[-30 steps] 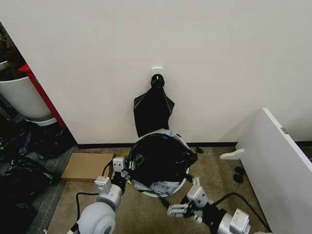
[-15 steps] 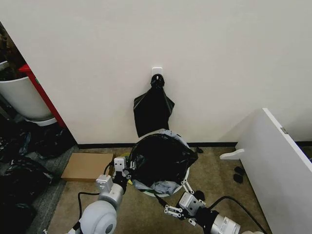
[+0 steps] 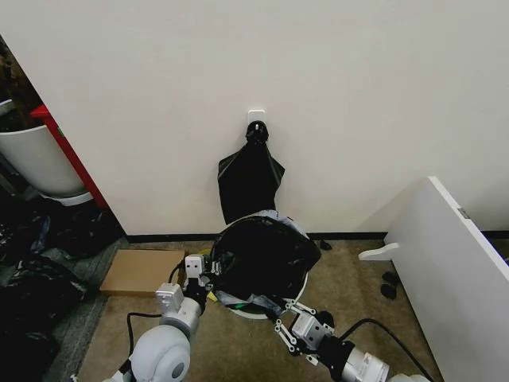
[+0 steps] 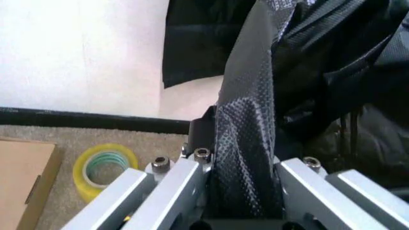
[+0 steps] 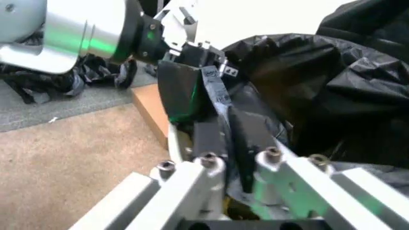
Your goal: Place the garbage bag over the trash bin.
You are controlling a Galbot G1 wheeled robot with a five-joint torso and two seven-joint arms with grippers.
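While the white wall [image 3: 358, 95] and carpeted floor [image 3: 238, 350] frame the scene, the trash bin [image 3: 296, 296] is seen standing on the floor against the wall, below the black bags bunched at a white hook [image 3: 256, 118]. The garbage bag [image 3: 262, 255] is draped into and over the bin's mouth; its rim is covered at the back and on the left, while a bare white arc is left showing at the front right. A flat cardboard box [image 3: 141, 270] lies on the floor to the left, and a roll of yellow tape [image 4: 103, 168] sits just beside the bin.

The left gripper [image 3: 200, 280] is held at the bin's left rim, its fingers [image 4: 185, 179] pinching a fold of the bag. The right gripper [image 3: 280, 312] is held at the front rim, its fingers [image 5: 211, 177] closed on a strip of bag edge. The uncovered rim is judged to lie just to the right of the right gripper, so that arm is the nearer one, and the bag's loose edge would have to be carried outward and down over it
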